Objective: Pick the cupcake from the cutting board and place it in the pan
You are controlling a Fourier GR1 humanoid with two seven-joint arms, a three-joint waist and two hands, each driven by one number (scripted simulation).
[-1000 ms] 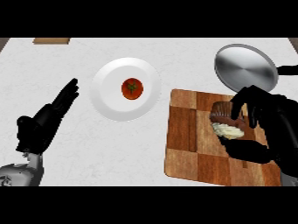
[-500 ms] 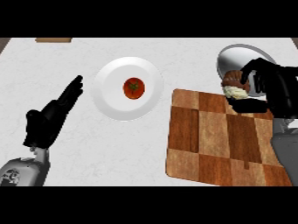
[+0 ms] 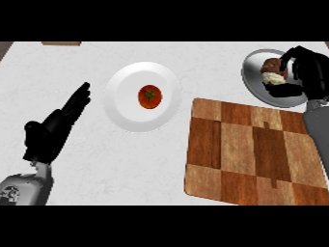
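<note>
I count one cupcake [image 3: 272, 72] in my view, one pan [image 3: 261, 88], one cutting board [image 3: 256, 152] and one white plate [image 3: 128, 113]. There is one tomato [image 3: 150, 96], sitting on that plate. I have two hands showing: my left hand [image 3: 51, 132] and my right hand [image 3: 310, 75]. One counter [image 3: 95, 173] lies under it all.

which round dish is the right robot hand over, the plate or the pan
The grey pan at the far right; the right robot hand holds the cupcake over it. The white plate only holds a tomato.
</note>
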